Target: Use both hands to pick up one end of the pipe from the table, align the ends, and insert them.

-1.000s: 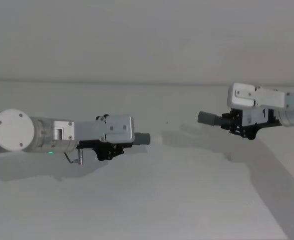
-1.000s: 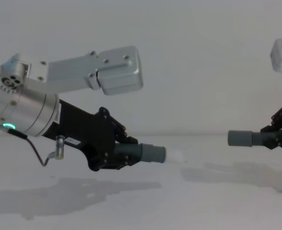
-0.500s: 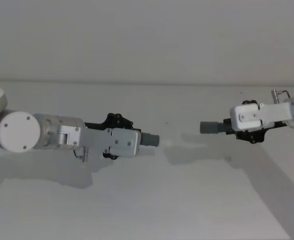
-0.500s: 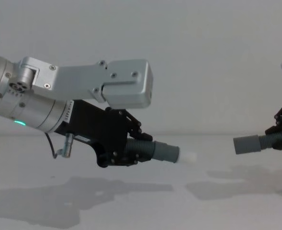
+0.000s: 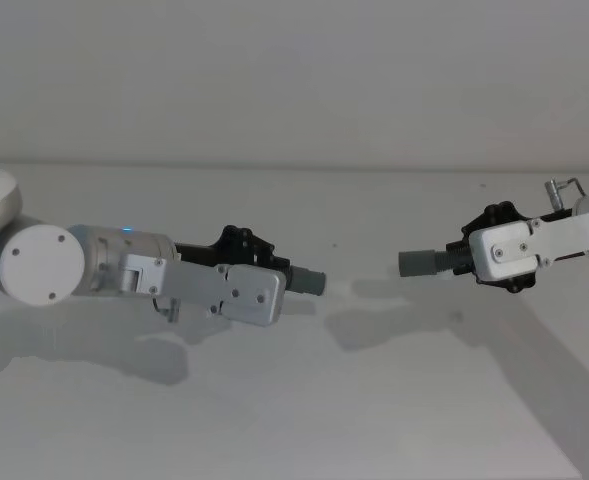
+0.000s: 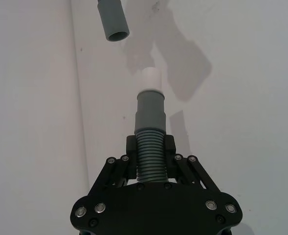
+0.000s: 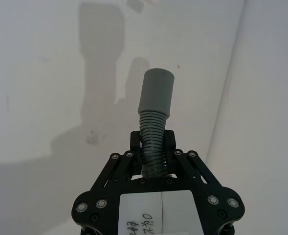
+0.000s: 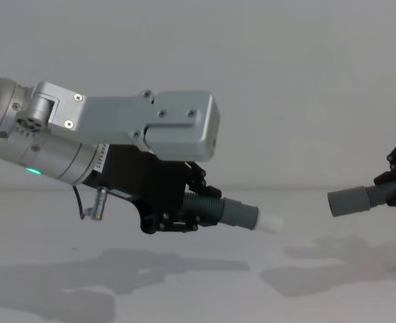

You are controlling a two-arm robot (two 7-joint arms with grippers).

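Note:
Both grippers hover above the white table (image 5: 304, 410), facing each other. My left gripper (image 5: 280, 273) (image 8: 184, 212) (image 6: 150, 157) is shut on the ribbed part of a dark grey pipe piece (image 6: 149, 147). Its smooth cuff (image 8: 239, 214) ends in a narrow white tip (image 8: 272, 223) (image 6: 150, 80) pointing right. My right gripper (image 5: 468, 259) (image 7: 153, 147) is shut on the ribs of the other pipe piece (image 7: 152, 131). That piece's plain grey cuff (image 5: 419, 263) (image 8: 349, 200) (image 7: 156, 93) points left. A gap separates the two ends. In the left wrist view the plain cuff (image 6: 112, 22) sits off to one side of the tip's line.
A pale grey wall (image 5: 294, 80) rises behind the table. Arm shadows lie on the table surface (image 8: 184, 269) below both grippers.
Both wrists have rolled, swinging their silver housings round. The left gripper has carried its white-tipped end to the right, narrowing the gap. The right cuff has drifted slightly.

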